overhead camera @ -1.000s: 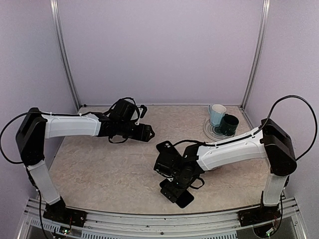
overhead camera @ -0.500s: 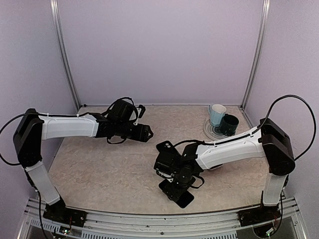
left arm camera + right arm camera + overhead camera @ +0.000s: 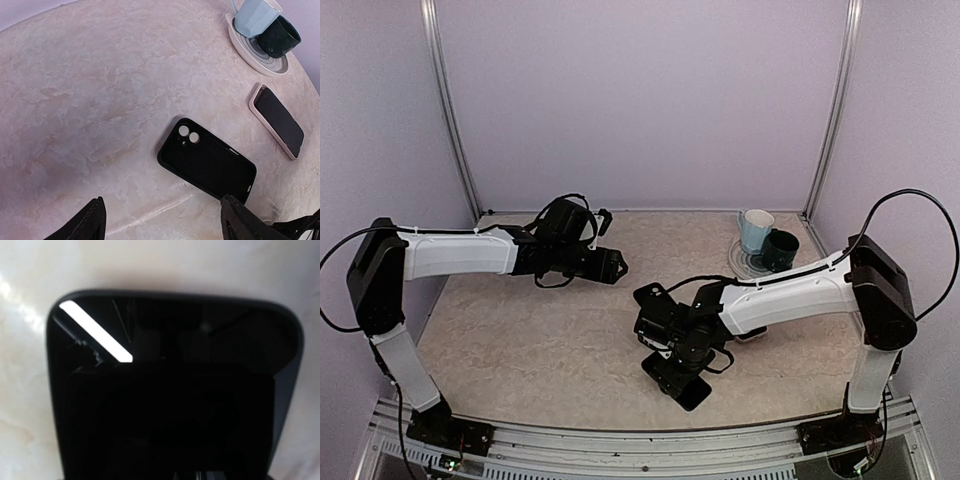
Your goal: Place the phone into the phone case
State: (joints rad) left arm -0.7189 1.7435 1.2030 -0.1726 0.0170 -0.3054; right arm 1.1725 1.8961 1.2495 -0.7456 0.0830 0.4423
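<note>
The pink-rimmed, dark-screened phone (image 3: 278,121) is lying flat and face up on the marbled beige tabletop (image 3: 550,340). It is sitting near the striped round saucer (image 3: 256,56) and clearly apart from the black rounded phone case (image 3: 206,165), so nothing is seated in the case yet.

Over the last second the right hand (image 3: 672,358) has been closing on a black phone near the tabletop's front edge. The black phone itself seems to be shifting a little with it. To my eye this means the work is starting at the black phone, which is being gripped, while the pink-rimmed phone is waiting untouched.

The right wrist view is filling with a glossy black rounded slab, the black phone. The fingers are not showing there, but that hand seems to be clamped on the phone.

The right forearm is stretching low and leftward across the tabletop, with the wrist bending down. The left arm is reaching rightward across the far left side and is hardly moving. The left hand (image 3: 167,225) is hovering level, with its fingers spread and grasping nothing.
</note>
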